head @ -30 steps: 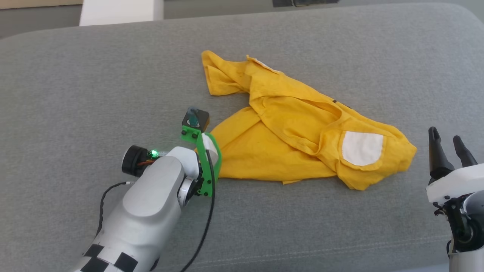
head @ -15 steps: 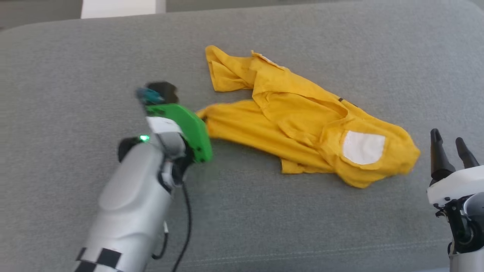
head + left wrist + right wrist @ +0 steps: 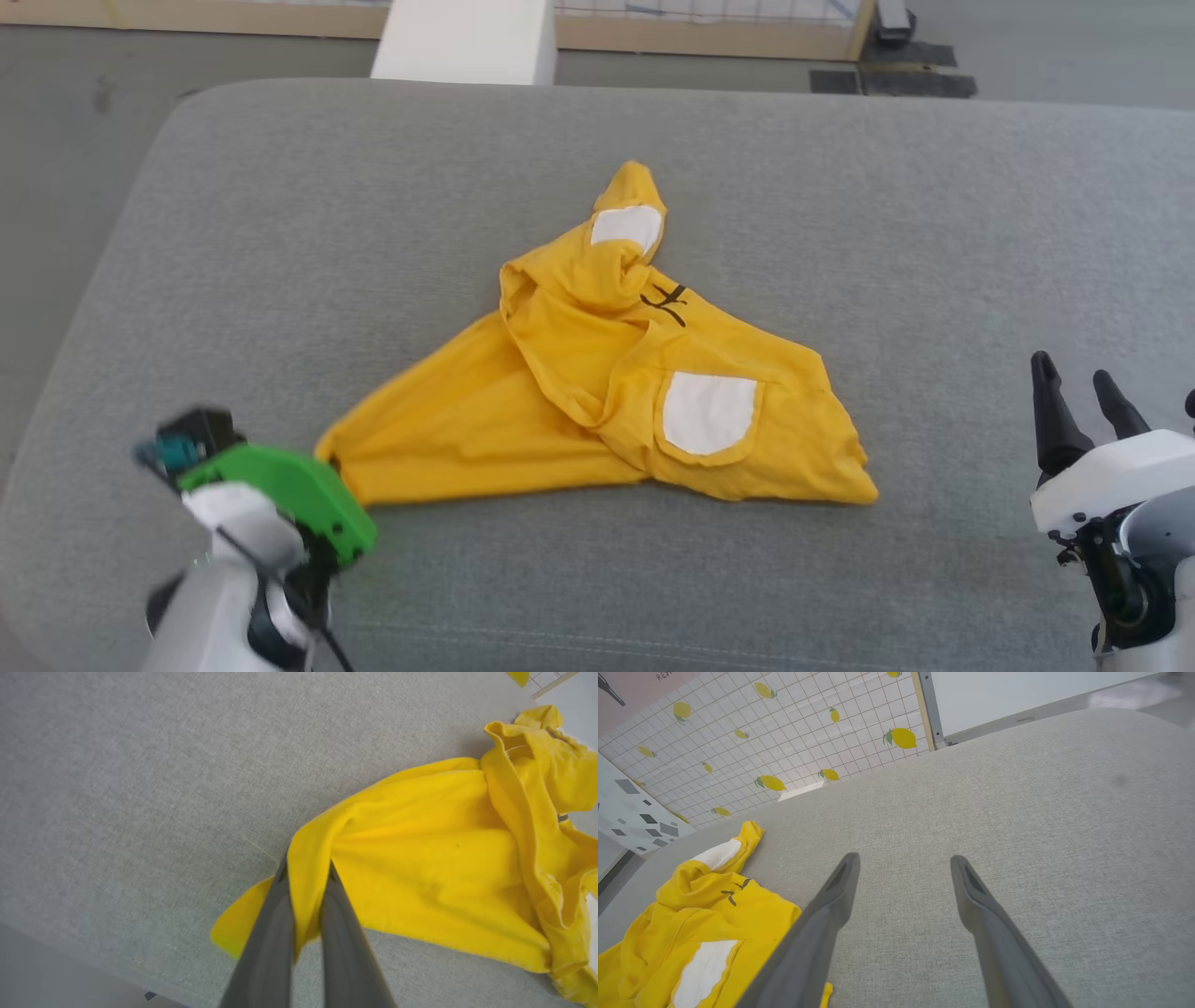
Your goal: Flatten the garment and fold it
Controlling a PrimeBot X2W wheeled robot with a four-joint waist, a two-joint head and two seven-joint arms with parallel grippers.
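Left gripper (image 3: 306, 877), lower left of the head view: fingers clamped on a yellow fold of the garment (image 3: 579, 392). In the left wrist view the cloth runs up between both fingers, and a small flap hangs out on the left side. The green camera mount (image 3: 289, 485) covers the fingertips from above, so the grip itself can only be judged from the wrist view.

Right gripper (image 3: 1072, 373), lower right of the head view: fingers spread with nothing between them. It sits over bare grey cushion (image 3: 840, 233), well apart from the shirt's right edge.

The garment lies mid-frame on the cushion, bunched into a rough triangle and not flat.
- The near-left corner is drawn out in a long point toward the left gripper.
- The near-right corner lies loose on the cushion.
- The far tip points to the top of the frame.
- The body is folded over itself, with a thick rolled seam running across the middle.
- One white patch (image 3: 707, 411) faces up in the lower centre of the cloth.
- A second patch (image 3: 627, 227) wraps the far tip.
- Black stroke marks (image 3: 667, 301) sit between the two patches.

Past the cushion's far edge there's a white block (image 3: 462, 42) at top centre and dark mats (image 3: 892, 82) at top right on the floor. The right wrist view shows a tiled wall with a lemon print (image 3: 784, 742) in its upper left.
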